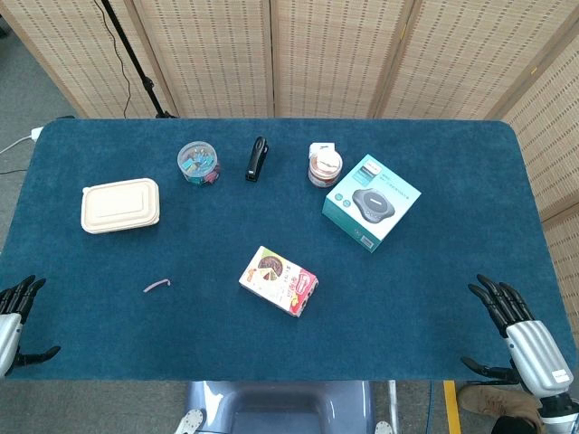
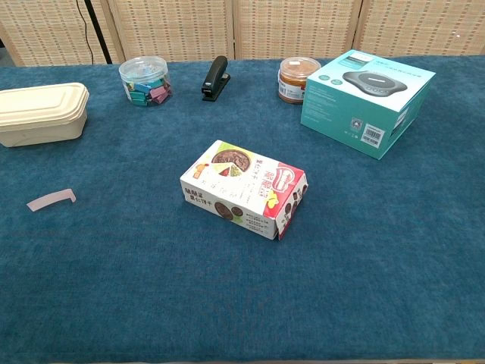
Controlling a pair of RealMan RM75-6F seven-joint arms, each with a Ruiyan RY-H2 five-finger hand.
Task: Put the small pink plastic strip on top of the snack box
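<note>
Blue felt-like cloth covers the table (image 1: 434, 307), ringed by woven-cane screen panels (image 1: 335, 54) on the far and right sides. The left hand (image 1: 16, 316) and right hand (image 1: 520, 330) sit at the near corners, off the left and right edges, each with dark fingers spread apart and holding nothing. Between them lies a broad bare stretch of cloth.

The small pink plastic strip (image 2: 51, 199), a thin bent sliver, lies flat on the cloth in the near-left area, well apart from the snack box (image 2: 244, 188). That single glossy cardboard carton sits near the table's middle, turned at an angle, its top bare.

Along the far side stand one cream lidded food container (image 2: 39, 112), one clear round tub of coloured clips (image 2: 145, 81), one black stapler (image 2: 215, 78), one brown jar (image 2: 294, 77) and one teal speakerphone box (image 2: 367, 98), the jar just beside the teal box. A black stand pole (image 1: 136, 59) rises behind the table's far-left edge.
</note>
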